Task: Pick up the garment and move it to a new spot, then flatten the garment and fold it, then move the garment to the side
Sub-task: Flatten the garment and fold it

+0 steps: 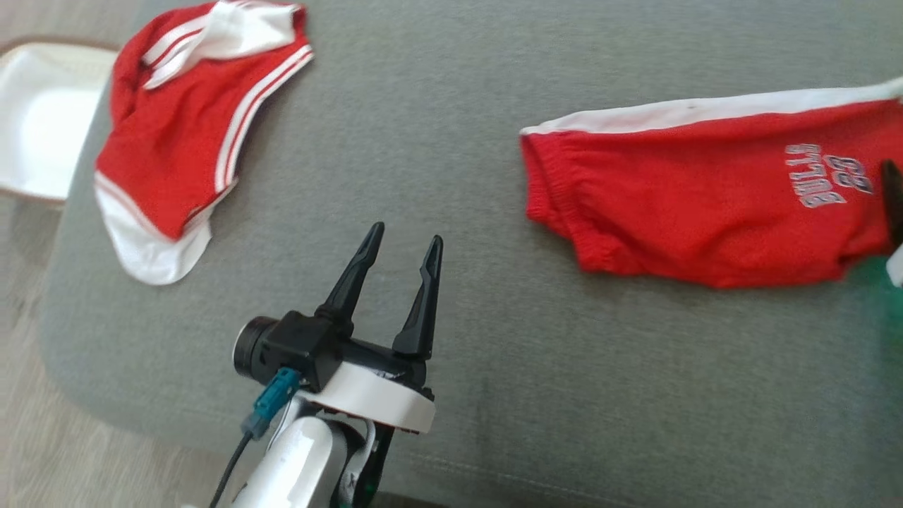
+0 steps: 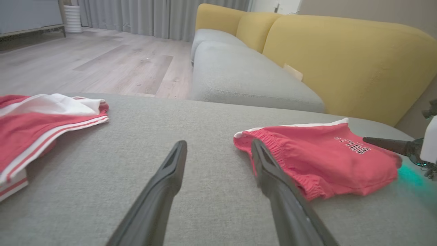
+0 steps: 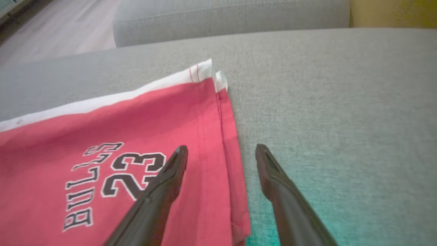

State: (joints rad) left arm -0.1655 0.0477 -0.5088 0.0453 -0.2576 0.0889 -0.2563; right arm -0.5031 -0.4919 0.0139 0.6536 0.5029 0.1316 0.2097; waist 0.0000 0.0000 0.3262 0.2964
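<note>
The garment, a pair of red shorts (image 1: 705, 204) with a white side stripe and "BULLS 23" print, lies flat at the right of the grey cushion (image 1: 423, 127). My right gripper (image 3: 222, 148) is open over the hem of the shorts (image 3: 102, 136). One finger hovers above the red cloth, the other above bare cushion, and nothing is held. One of its dark fingers (image 1: 892, 190) shows at the right edge of the head view. My left gripper (image 1: 407, 238) is open and empty over bare cushion, left of the waistband. In the left wrist view, that gripper (image 2: 219, 143) points past the shorts (image 2: 324, 160).
A second red and white garment (image 1: 176, 141) lies crumpled at the cushion's far left corner. A white seat-like object (image 1: 35, 120) stands beyond that edge on the wooden floor (image 2: 102, 58). A yellow sofa back (image 2: 341, 58) and grey seat cushions (image 2: 239, 78) lie ahead.
</note>
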